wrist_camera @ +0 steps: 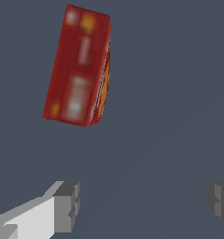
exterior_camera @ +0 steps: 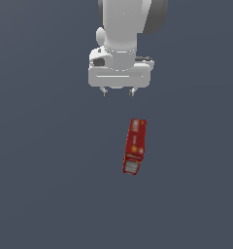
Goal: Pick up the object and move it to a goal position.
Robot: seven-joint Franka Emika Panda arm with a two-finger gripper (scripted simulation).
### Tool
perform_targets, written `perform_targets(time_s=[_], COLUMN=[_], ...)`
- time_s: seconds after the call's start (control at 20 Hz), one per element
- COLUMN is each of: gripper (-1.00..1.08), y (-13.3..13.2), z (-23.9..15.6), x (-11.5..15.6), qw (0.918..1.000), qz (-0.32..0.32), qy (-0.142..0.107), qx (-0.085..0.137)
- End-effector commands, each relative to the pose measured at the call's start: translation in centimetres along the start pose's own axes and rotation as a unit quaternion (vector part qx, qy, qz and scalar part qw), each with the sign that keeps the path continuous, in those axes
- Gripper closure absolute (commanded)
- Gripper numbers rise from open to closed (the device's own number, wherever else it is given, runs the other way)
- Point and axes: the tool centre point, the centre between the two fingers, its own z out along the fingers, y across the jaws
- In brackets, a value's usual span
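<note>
red box (standing upright), clear of parted jaws

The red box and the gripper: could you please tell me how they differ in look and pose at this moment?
The red box is red with yellow-orange spots and a pale label at one end; the gripper is plain white with dark fingertips. The box stands upright and slightly slanted on the grey surface; the gripper points downward, apart from the box. The box looks narrower than the open gripper's gap. Both are unobstructed in both views.
</note>
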Motion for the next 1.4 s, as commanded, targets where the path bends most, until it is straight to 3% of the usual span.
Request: perform_targets(time_s=[0.0,0.45,0.75,1.35], gripper=[-0.92,-0.92,-0.92,-0.92], y=[0.0,-2.4,-2.4,-3.9], z=[0.0,1.4,1.4,3.0], x=[0.0,-0.7,-0.4,4.7], qw=[1.0,0.9996,0.9997,0.9991], qz=[0.0,-0.006,-0.003,0.039], qy=[0.0,-0.023,-0.021,-0.011], qx=[0.0,0.013,0.013,0.011])
